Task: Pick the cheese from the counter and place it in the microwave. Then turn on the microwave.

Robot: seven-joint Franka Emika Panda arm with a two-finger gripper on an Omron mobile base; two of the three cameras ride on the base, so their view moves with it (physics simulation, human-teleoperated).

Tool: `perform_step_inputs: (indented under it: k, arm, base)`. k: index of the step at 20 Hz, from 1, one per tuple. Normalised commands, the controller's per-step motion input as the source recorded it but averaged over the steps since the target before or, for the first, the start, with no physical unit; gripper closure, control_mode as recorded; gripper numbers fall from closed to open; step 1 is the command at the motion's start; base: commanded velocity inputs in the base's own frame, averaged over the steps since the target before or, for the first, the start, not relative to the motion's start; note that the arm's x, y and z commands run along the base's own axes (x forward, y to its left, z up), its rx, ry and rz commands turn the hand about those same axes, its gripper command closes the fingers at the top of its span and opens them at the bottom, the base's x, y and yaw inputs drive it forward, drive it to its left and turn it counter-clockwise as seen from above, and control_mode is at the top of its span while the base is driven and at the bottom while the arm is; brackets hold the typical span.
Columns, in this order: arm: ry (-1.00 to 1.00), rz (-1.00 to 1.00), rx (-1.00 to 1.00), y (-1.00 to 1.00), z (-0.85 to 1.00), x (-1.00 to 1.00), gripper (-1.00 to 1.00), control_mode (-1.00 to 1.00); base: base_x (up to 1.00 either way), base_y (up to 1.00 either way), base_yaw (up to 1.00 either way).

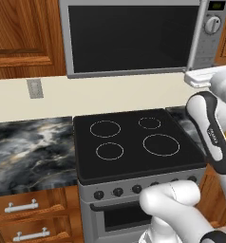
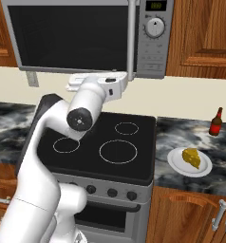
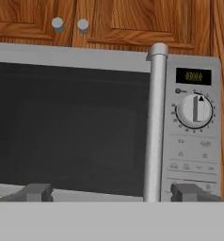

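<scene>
The cheese [image 2: 191, 157] is a small yellow wedge lying on a white plate [image 2: 177, 164] on the marbled counter [image 2: 181, 130], right of the stove. Above the stove hangs the microwave [image 2: 77, 35], its dark glass door shut. My gripper [image 2: 97, 78] is raised in front of the microwave's lower edge, far up and left of the cheese. In the hand view the gripper [image 3: 114, 193] is open, its two fingertips [image 3: 36, 192] wide apart with nothing between them. It faces the door, with the silver bar handle [image 3: 154, 122], white knob [image 3: 195, 110] and green display [image 3: 193, 76] ahead.
A black stovetop [image 2: 110, 142] with ring marks lies under the arm, oven knobs along its front. A brown bottle [image 2: 216, 122] with a red label stands on the counter behind the plate. Wooden cabinets [image 2: 205, 33] flank the microwave. More counter [image 1: 29, 142] lies left of the stove.
</scene>
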Motion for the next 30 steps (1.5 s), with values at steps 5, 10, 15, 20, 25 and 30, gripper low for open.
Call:
perform_step_inputs:
  k: [5, 10, 15, 20, 25, 30]
  arm:
    - [-0.09, 0.00, 0.00, -0.31, 0.15, 0.18, -1.00, -1.00]
    - [-0.01, 0.00, 0.02, -0.38, 0.05, 0.27, -1.00, -1.00]
    - [0.00, 0.00, 0.03, -0.29, 0.00, 0.29, -1.00, -1.00]
    - [0.00, 0.00, 0.01, -0.11, 0.01, 0.37, -1.00, -1.00]
    - [0.00, 0.00, 0.01, -0.13, 0.00, 0.44, -1.00, -1.00]
    - [0.00, 0.00, 0.01, -0.10, 0.00, 0.49, -1.00, -1.00]
  base:
    - [0.00, 0.00, 0.00]
    - [0.00, 0.00, 0.00]
    - [0.00, 0.00, 0.00]
    - [0.00, 0.00, 0.00]
    - [0.00, 0.00, 0.00]
    - [0.00, 0.00, 0.00]
